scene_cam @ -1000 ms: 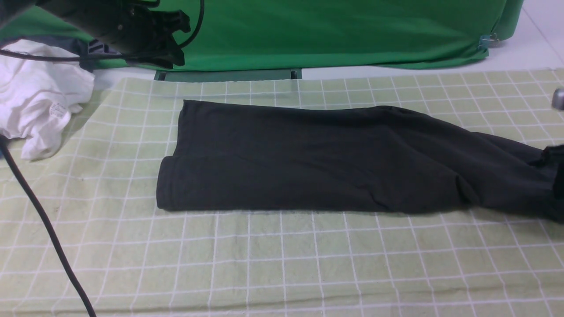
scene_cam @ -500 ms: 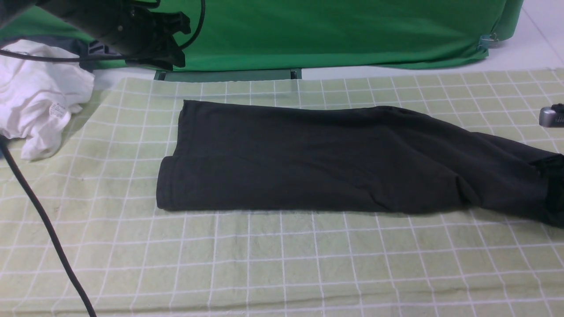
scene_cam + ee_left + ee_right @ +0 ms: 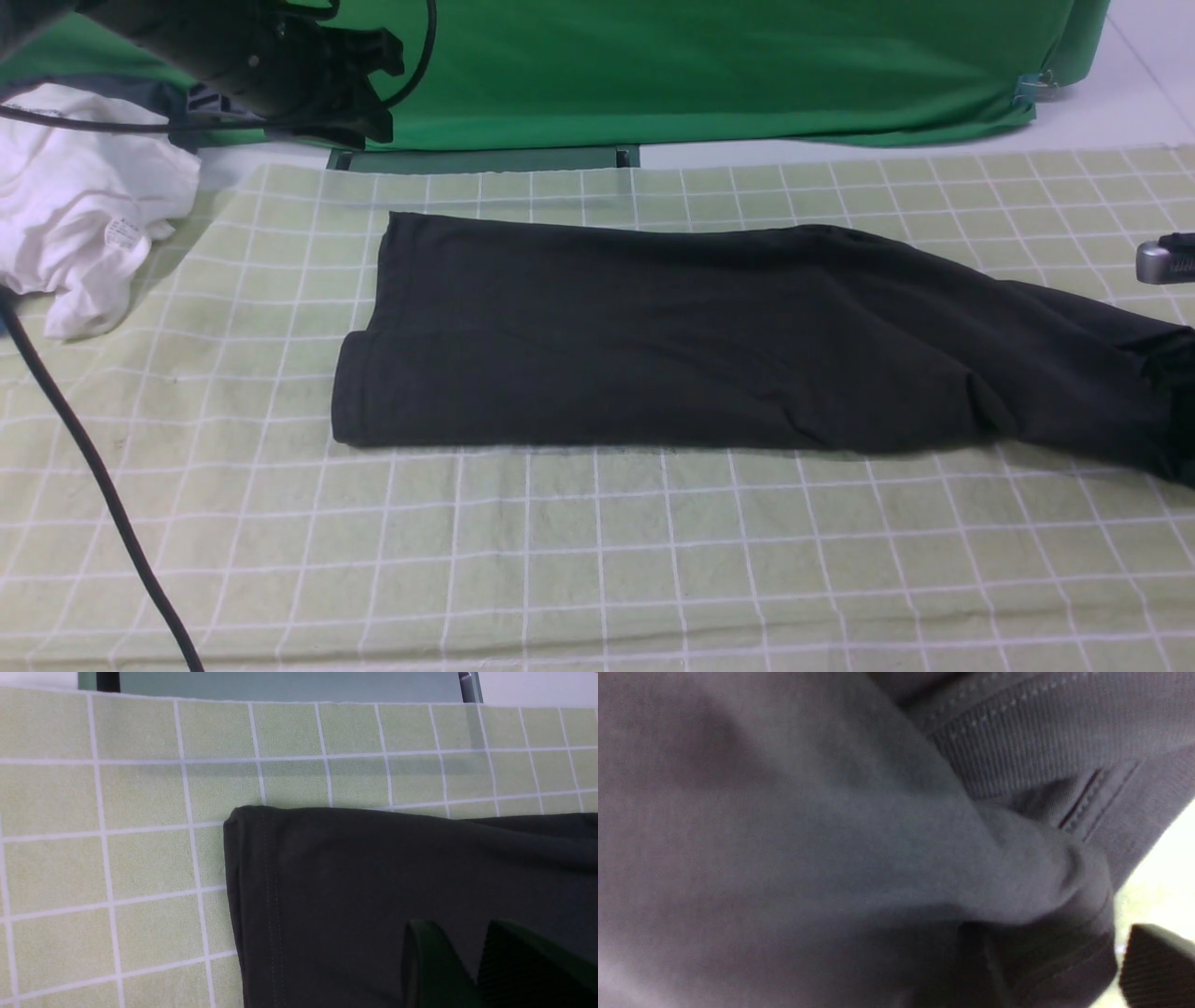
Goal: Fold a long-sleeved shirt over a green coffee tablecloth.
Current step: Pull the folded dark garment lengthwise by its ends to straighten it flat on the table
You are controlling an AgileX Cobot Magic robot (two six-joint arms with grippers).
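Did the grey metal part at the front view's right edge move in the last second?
Yes: the grey metal part shifted left and down in frame against the green coffee tablecloth grid.

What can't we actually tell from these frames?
- Long-sleeved shirt: in the front view it runs past the right edge, so its far end is cut off.
- Right gripper: nearly all of it lies beyond the front view's right edge. In the right wrist view, blurred fabric fills the frame, so its grip is unclear.
- White garment: cut off by the front view's left edge.
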